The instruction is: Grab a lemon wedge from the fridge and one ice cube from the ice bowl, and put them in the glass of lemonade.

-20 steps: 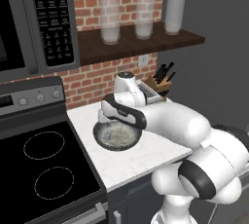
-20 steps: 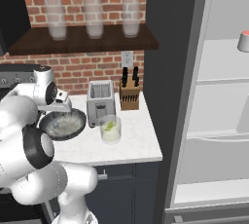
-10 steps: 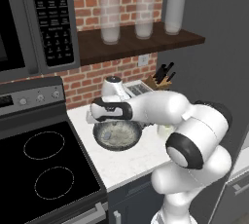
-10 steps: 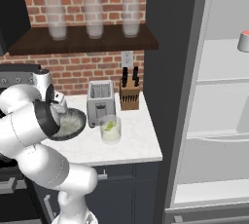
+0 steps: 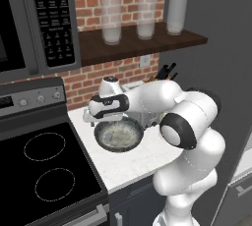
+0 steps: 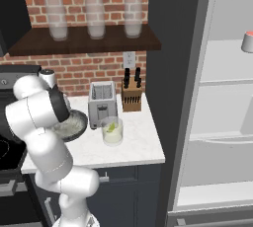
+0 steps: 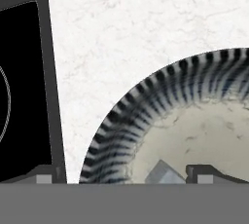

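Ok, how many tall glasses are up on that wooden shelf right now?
3, in a row on the shelf: the left glass, the middle glass and the right glass. Nothing seems hidden behind them.

Even, soft rendered light, no glare, faint shadow under the shelf (image 5: 142, 41) on the brick, dim black stovetop (image 5: 44, 171) at left, bright white fridge (image 6: 222, 97) interior at right, base views slightly soft, hand view crisp, no edge distortion

glass of lemonade (image 6: 112, 131) before toaster (image 6: 101, 101); fridge (image 6: 217, 97) open
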